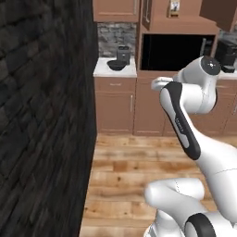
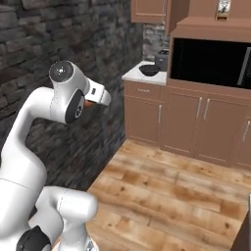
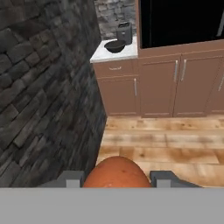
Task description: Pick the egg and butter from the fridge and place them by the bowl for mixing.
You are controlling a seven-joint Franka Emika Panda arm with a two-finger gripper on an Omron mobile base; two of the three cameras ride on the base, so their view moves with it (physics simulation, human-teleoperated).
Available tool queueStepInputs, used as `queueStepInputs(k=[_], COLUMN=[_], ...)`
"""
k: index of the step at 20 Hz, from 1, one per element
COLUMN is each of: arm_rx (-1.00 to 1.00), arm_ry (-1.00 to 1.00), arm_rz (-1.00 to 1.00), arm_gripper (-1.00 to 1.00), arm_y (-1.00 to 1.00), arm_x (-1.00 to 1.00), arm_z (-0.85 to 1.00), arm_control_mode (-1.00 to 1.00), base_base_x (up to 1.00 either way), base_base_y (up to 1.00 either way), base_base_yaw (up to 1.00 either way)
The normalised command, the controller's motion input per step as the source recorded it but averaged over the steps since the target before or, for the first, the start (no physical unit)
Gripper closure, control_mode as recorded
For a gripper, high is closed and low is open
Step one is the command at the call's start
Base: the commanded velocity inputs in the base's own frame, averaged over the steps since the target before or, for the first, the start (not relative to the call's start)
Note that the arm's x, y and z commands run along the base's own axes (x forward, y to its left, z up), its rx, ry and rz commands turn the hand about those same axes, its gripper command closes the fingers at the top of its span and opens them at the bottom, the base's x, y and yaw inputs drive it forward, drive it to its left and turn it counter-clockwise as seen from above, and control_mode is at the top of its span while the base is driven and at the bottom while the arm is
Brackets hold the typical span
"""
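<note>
In the hand view the orange-red egg (image 3: 116,173) sits between the two dark fingertips (image 3: 72,178) of my gripper (image 3: 117,179), which is shut on it. A sliver of the egg (image 2: 88,104) also peeks out under the white hand in the right base view. The hand is held high over the wooden floor and looks toward the far counter. There the dark bowl (image 3: 115,45) (image 1: 116,65) (image 2: 148,70) stands on a white countertop (image 3: 101,54), well away from the gripper. The butter and the fridge are out of view.
A dark stone wall (image 1: 46,115) runs along the left. Brown base cabinets (image 3: 175,89) line the back under a black recessed appliance (image 3: 179,22). A dark small appliance (image 1: 123,53) stands behind the bowl. Wooden floor (image 2: 171,196) lies between me and the cabinets.
</note>
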Motion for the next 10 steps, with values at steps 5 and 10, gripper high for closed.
queueStepInputs(k=[5,10], arm_rx=[0.00,0.00], arm_ry=[0.00,0.00], arm_rz=[0.00,0.00], arm_gripper=[1.00,1.00], arm_y=[0.00,0.00], arm_x=[0.00,0.00], arm_z=[0.00,0.00], arm_control_mode=[1.00,1.00], base_base_x=[0.93,0.94], base_base_y=[0.32,0.19], base_base_yaw=[0.01,0.00])
